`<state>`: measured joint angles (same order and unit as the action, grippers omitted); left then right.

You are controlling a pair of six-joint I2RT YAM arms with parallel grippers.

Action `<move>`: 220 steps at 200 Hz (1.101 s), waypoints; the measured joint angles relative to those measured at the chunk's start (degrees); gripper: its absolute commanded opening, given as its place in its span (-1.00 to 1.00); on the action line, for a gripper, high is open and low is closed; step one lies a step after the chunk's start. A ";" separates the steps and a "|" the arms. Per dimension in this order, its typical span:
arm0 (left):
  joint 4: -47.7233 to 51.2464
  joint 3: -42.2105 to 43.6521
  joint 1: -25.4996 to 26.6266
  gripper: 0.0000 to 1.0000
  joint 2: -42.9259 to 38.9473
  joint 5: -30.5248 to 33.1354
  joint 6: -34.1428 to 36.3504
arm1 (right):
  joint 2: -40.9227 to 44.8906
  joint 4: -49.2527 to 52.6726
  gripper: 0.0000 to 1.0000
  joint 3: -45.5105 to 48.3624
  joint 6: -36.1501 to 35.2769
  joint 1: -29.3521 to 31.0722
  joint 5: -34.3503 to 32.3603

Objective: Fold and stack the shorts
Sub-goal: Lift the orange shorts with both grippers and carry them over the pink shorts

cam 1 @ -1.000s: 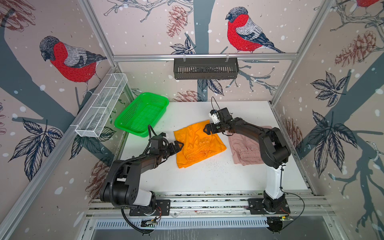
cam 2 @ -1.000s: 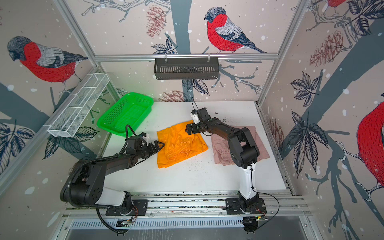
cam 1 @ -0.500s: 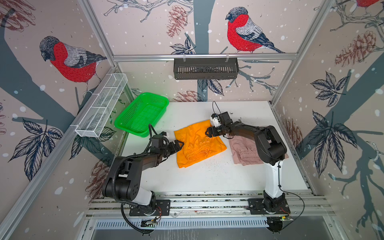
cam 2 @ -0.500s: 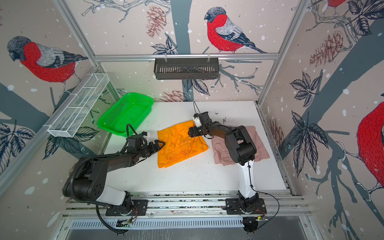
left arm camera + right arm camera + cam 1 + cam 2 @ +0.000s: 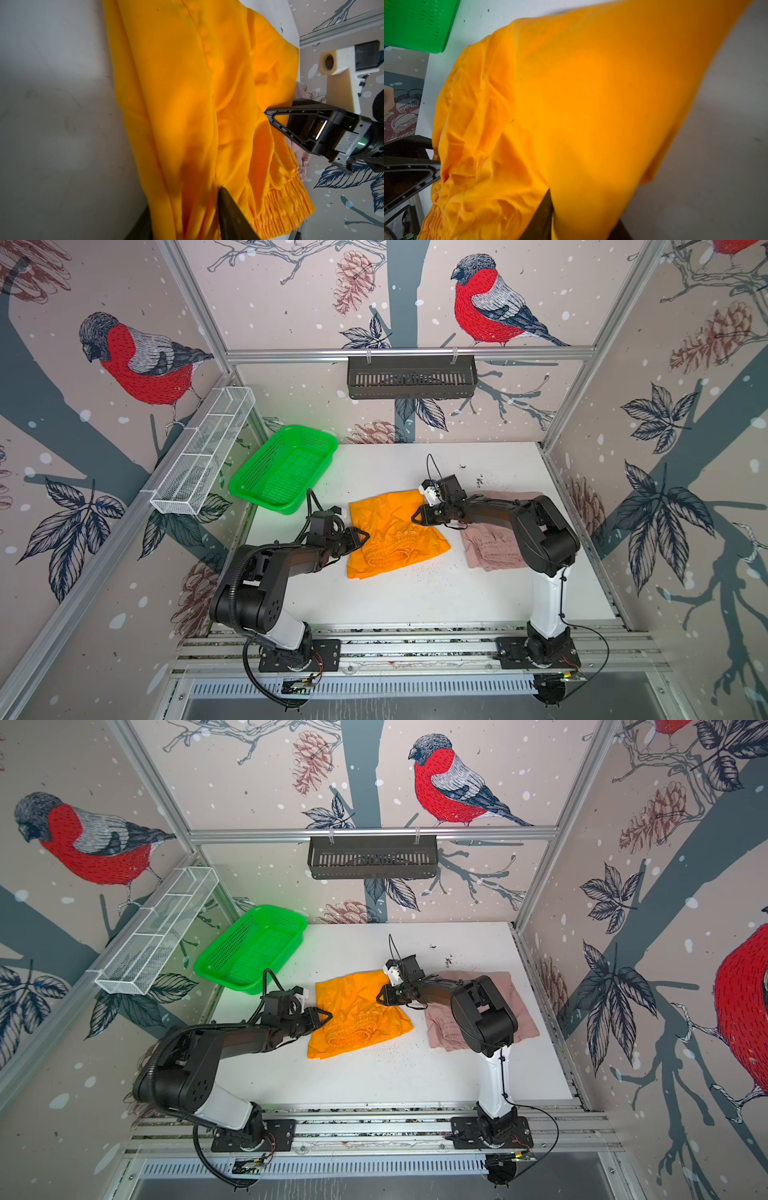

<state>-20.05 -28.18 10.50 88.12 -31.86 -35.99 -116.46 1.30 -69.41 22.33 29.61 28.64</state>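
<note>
The orange shorts [image 5: 390, 531] [image 5: 357, 1015] lie crumpled mid-table, gathered waistband toward the front. My left gripper [image 5: 364, 536] [image 5: 328, 1016] is closing on their left edge; in the left wrist view, folds of orange cloth [image 5: 187, 124] lie between its fingers [image 5: 230, 214]. My right gripper [image 5: 415, 517] [image 5: 379, 997] is closing on their right edge, and the orange cloth [image 5: 591, 104] runs between its fingers [image 5: 544, 216] in the right wrist view. The pink shorts [image 5: 490, 549] [image 5: 523, 1011] lie folded to the right, partly under the right arm.
A green mesh basket [image 5: 270, 504] [image 5: 249, 946] stands at the table's back left. A white wire shelf [image 5: 203, 456] hangs on the left wall. On the back wall hangs a black rack [image 5: 411, 377]. Dark specks [image 5: 432, 572] dot the table in front of the shorts.
Both grippers, open a second ago, are closing on the orange shorts' edges. The right gripper slid forward along the right edge, and the left edged in at the left side.
</note>
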 measured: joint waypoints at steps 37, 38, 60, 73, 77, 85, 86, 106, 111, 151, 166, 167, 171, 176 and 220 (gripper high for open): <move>3.58 -2.19 1.88 -1.00 -2.08 0.37 0.46 | 0.63 4.46 -0.91 -3.10 1.57 0.46 -0.24; 3.76 -2.29 1.99 -1.00 -2.14 0.39 0.46 | 0.70 4.70 -0.92 -3.28 1.60 0.46 -0.31; 6.19 -4.39 3.98 -1.00 -3.50 0.31 0.42 | 2.58 9.07 -0.94 -5.95 1.46 0.48 -1.49; 7.89 -6.03 4.79 -1.00 -4.33 -0.42 -0.09 | 3.72 11.98 -0.94 -7.32 1.38 0.44 -2.34; 8.61 -6.58 5.05 -1.00 -4.57 -0.66 -0.17 | 4.11 13.03 -0.94 -7.72 1.29 0.44 -2.67; 10.49 -8.22 5.70 -1.00 -5.33 -0.94 -0.66 | 5.20 15.08 -0.94 -8.33 1.20 0.44 -3.48; 10.60 -8.35 5.79 -1.00 -5.40 -0.96 -0.68 | 5.31 15.26 -0.94 -8.37 1.20 0.44 -3.56; 14.21 -12.66 9.16 -1.00 -7.10 -1.16 -1.11 | 9.18 20.13 -0.94 -8.96 0.28 0.13 -5.70; 15.02 -13.70 10.12 -1.00 -7.23 -1.11 -1.14 | 10.29 21.35 -0.94 -8.96 0.20 -0.09 -6.29; 18.21 -22.40 18.49 -1.00 -4.81 -1.09 -2.25 | 20.94 30.38 -0.95 -8.59 -0.04 -5.07 -11.02; 18.05 -25.83 21.73 -1.00 -2.49 -1.05 -2.78 | 24.44 33.05 -0.95 -8.24 -0.39 -7.87 -12.22; 18.01 -25.97 21.86 -1.00 -2.36 -1.05 -2.78 | 24.76 33.24 -0.95 -8.15 -0.48 -8.17 -12.33; 17.84 -26.75 22.64 -1.00 -1.62 -1.05 -2.91 | 25.57 33.66 -0.96 -7.91 -0.63 -9.05 -12.59; 17.73 -27.67 23.50 -1.00 -0.74 -1.03 -2.99 | 26.73 34.21 -0.95 -7.45 -1.31 -10.47 -12.92; 16.15 -37.79 30.14 -1.00 9.53 -1.22 -3.41 | 32.48 36.50 -0.96 -2.62 -3.39 -22.34 -14.49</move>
<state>-3.90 -65.98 40.64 97.65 -33.08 -39.40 -83.99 37.80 -72.03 18.94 7.27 14.15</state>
